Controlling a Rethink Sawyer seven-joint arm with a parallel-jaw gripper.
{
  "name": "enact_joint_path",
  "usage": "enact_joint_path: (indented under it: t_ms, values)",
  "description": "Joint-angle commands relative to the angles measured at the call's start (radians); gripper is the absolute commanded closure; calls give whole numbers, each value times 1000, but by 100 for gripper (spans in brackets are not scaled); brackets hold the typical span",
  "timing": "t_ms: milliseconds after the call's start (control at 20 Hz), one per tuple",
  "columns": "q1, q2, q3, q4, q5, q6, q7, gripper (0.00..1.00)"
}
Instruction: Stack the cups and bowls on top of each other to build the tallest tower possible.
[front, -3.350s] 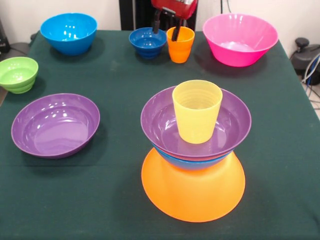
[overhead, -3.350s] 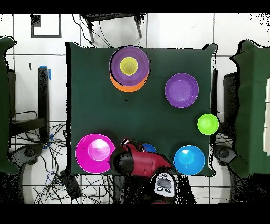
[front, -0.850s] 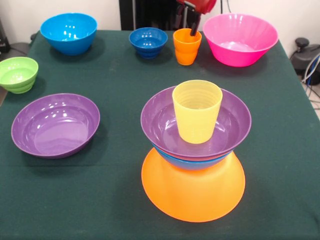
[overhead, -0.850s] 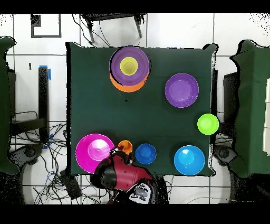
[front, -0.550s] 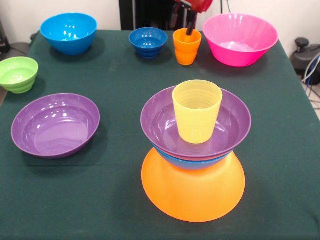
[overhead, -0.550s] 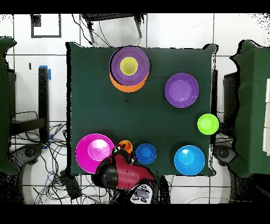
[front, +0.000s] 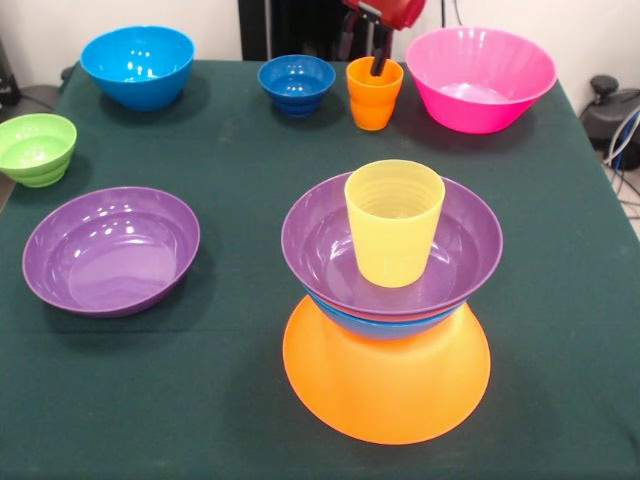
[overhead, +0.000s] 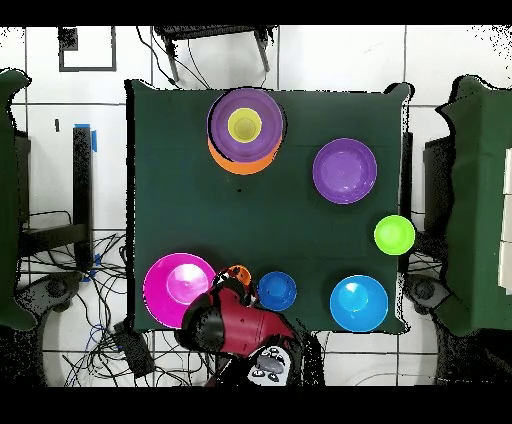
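The tower stands near the front: an upside-down yellow-orange bowl (front: 386, 385), a bright blue bowl (front: 385, 326), a purple bowl (front: 318, 250) and the yellow ribbed cup (front: 394, 222) upright in it. It also shows in the overhead view (overhead: 245, 125). The orange cup (front: 373, 100) stands on the table at the far side. My gripper (front: 364, 48) is open right over it. One finger reaches inside the rim and the other is outside on the left. In the overhead view the arm (overhead: 235, 325) hides most of the cup (overhead: 238, 271).
Loose on the green cloth are a purple bowl (front: 110, 250), a small green bowl (front: 37, 148), a bright blue bowl (front: 137, 65), a small dark blue bowl (front: 297, 83) beside the orange cup, and a large pink bowl (front: 480, 78) on its other side.
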Motion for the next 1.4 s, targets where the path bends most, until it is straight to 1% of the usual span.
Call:
enact_joint_path:
  t_ms: [50, 250, 450, 550, 650, 1050, 1300, 1400]
  values:
    - [18, -27, 70, -99, 11, 174, 46, 0]
    - [28, -38, 60, -131, 10, 216, 33, 0]
    - [7, -36, 92, -125, 3, 196, 54, 0]
    - [13, -34, 93, -121, 9, 188, 69, 0]
    - [21, -24, 92, -120, 14, 160, 86, 0]
    - [12, 19, 118, -116, 13, 68, 120, 0]
    - [4, 35, 134, -115, 14, 53, 126, 0]
    - [8, 42, 141, -105, 22, 37, 142, 0]
